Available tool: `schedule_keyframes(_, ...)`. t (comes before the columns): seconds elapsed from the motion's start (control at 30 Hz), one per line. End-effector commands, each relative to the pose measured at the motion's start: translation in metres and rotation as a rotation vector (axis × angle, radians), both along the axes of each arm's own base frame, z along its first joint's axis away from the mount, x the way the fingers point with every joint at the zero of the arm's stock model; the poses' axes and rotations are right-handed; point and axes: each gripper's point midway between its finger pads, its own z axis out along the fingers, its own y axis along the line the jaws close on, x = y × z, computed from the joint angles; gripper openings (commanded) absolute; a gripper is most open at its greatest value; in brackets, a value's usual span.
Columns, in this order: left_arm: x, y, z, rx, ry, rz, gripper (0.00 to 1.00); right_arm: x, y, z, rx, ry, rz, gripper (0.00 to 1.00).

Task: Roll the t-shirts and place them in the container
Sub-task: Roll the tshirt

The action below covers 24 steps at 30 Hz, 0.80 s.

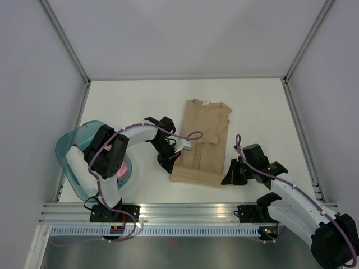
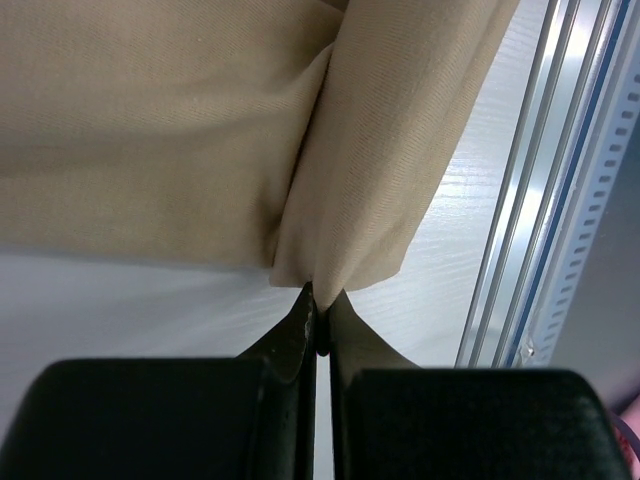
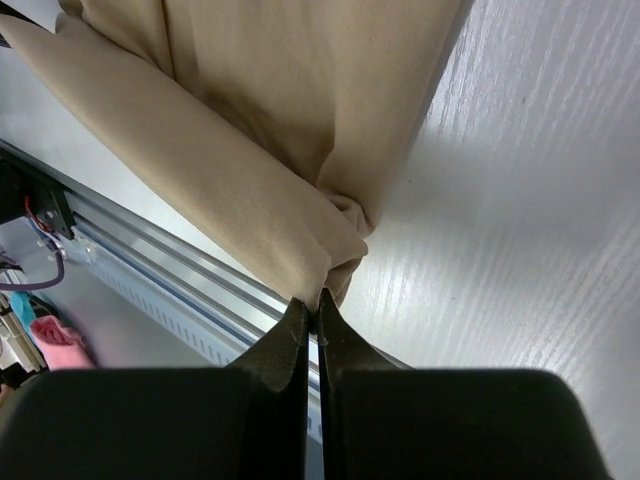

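A tan t-shirt (image 1: 203, 140) lies folded lengthwise on the white table, its neck label toward the far side and its hem toward the arms. My left gripper (image 1: 171, 168) is shut on the hem's near-left corner (image 2: 318, 270). At the near-right corner, my right gripper (image 1: 229, 178) is shut on the bunched hem edge (image 3: 325, 280). The hem (image 3: 200, 170) runs as a raised fold between the two grips.
A translucent teal basket (image 1: 73, 148) stands at the left beside the left arm, with pink cloth (image 1: 120, 171) showing inside. The aluminium rail (image 1: 185, 212) runs along the near table edge, close behind both grippers. White walls enclose the table.
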Motion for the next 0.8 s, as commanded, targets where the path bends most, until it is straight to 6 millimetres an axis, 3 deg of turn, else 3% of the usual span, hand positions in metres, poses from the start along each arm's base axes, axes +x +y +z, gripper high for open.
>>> schedule_keyframes(0.0, 0.009, 0.007, 0.001, 0.01, -0.057, -0.035, 0.02, 0.012, -0.008, 0.013, -0.056, -0.045, -0.023, 0.03)
schedule_keyframes(0.13, 0.008, 0.009, 0.0, 0.018, -0.059, -0.038, 0.02, 0.017, -0.01, 0.016, -0.087, -0.034, -0.013, 0.06)
schedule_keyframes(0.23, 0.008, 0.008, 0.0, 0.014, -0.057, -0.038, 0.02, 0.017, -0.008, 0.017, -0.077, -0.031, 0.005, 0.22)
schedule_keyframes(0.43, 0.012, 0.005, 0.004, 0.003, -0.069, -0.038, 0.02, 0.023, -0.01, 0.023, -0.081, -0.078, -0.022, 0.36)
schedule_keyframes(0.53, 0.012, 0.004, 0.005, -0.002, -0.067, -0.044, 0.03, 0.025, -0.007, 0.028, -0.056, -0.117, -0.005, 0.41)
schedule_keyframes(0.63, 0.014, 0.001, 0.011, -0.01, -0.069, -0.035, 0.1, 0.035, 0.002, 0.037, 0.002, -0.182, -0.009, 0.45)
schedule_keyframes(0.77, 0.018, -0.007, 0.024, -0.043, -0.076, -0.01, 0.11, 0.042, 0.013, 0.033, 0.063, -0.2, -0.002, 0.46)
